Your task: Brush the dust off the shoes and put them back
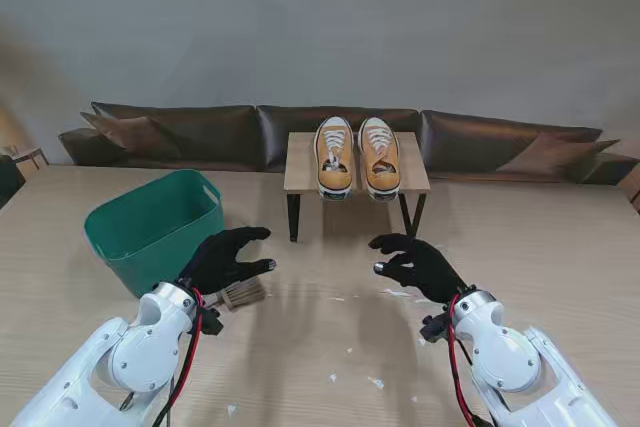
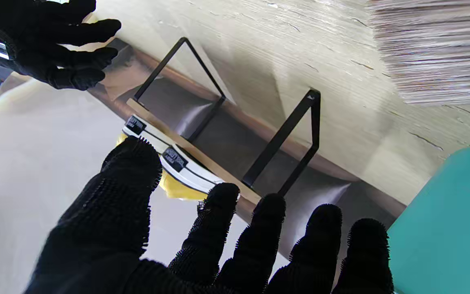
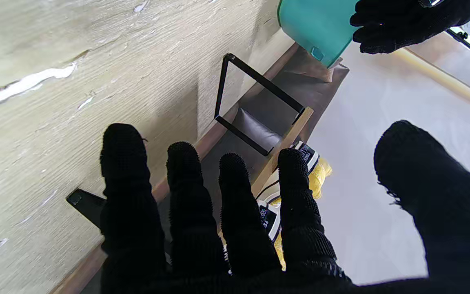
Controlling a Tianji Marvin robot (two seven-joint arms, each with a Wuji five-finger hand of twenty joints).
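While both shoes (image 1: 356,155) sit on the small rack (image 1: 300,175) at 12 o'clock, the left hand (image 1: 226,259) and right hand (image 1: 418,264) hover spread and empty over the bench (image 1: 330,347). The brush (image 1: 243,294) lies under the left hand at 9 o'clock, so I judge it best to grip that first.

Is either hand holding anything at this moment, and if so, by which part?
Nothing is held. The left hand and right hand both hover open over the table; the brush lies under the left hand, ungripped.

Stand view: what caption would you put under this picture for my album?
Two open black hands wait before yellow shoes on a little rack, green bin left.
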